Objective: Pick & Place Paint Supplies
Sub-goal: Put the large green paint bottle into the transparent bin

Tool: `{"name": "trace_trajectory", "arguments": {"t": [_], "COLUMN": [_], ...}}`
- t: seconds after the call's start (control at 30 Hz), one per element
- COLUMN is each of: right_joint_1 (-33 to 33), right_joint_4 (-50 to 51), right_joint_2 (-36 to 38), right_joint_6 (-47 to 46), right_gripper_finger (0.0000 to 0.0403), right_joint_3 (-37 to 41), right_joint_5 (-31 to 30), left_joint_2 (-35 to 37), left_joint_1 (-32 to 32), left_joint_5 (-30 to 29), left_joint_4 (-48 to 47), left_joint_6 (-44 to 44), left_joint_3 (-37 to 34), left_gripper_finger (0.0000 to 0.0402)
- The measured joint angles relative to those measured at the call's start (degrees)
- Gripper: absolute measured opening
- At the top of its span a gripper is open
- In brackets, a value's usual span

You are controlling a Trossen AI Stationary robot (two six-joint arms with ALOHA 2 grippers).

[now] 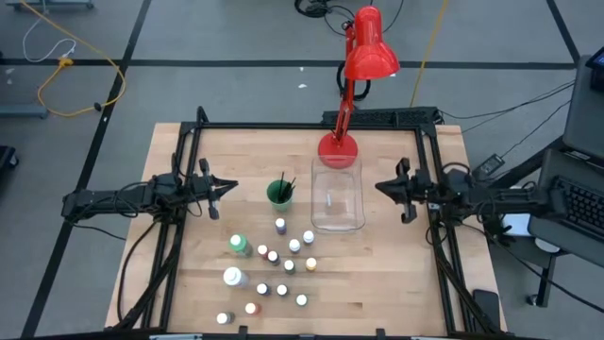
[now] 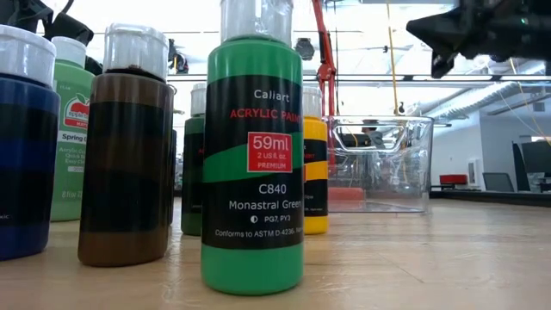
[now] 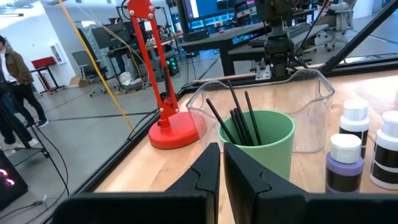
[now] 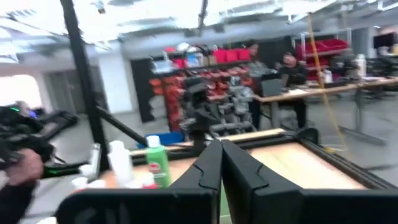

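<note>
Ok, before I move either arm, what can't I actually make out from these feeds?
- Brush tips: left wrist view, hidden inside the green cup.
- Small bottles: high view, too small to read colours or labels.
- Clear bin: low view, left side hidden behind the yellow bottle.
- Right wrist view: blurred.

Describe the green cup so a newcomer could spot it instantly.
Start at the red lamp on the table's far edge. In front of its base sits a clear bin; the green cup stands beside that, toward the left arm. It alone holds dark brushes.
</note>
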State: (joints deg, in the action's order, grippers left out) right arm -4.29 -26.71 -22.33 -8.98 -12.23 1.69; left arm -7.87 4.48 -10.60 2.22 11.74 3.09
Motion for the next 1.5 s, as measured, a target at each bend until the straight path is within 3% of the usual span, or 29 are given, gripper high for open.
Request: {"name": "trace_trajectory", "arguments": {"t": [0.2,0.67,0.93,1.1,1.5], "right_joint_1": [-0.2,-0.2,-0.1,-0.1,-0.1], "right_joint_4": [-8.8,-6.5,0.7,-2.4,-4.3], "right_joint_2": [2.8,2.7,2.4,0.4,-2.2], "right_joint_6": [0.1,6.1,9.3,11.7,10.7], "right_gripper_finger": [0.0001,0.0000,0.0006,0.0011,0.0001], "right_joint_3": [7.5,9.0,9.2,11.4,11.4], "right_joint_5": [-2.6,-3.4,-3.1,-3.4,-2.9], "left_joint_2": [0.0,0.0,0.0,0.0,0.0], "left_joint_1": [0.0,0.0,0.0,0.0,0.0], "left_joint_5": [0.0,0.0,0.0,0.0,1.4], "left_joint_4": [0.1,0.2,1.6,4.8,1.7], "left_joint_6": [1.4,1.0,-0.4,0.2,-6.3], "left_joint_3": [0.0,0.0,0.0,0.0,0.0], "left_gripper_finger": [0.0026,0.0026,0.0026,0.0026,0.0026]}}
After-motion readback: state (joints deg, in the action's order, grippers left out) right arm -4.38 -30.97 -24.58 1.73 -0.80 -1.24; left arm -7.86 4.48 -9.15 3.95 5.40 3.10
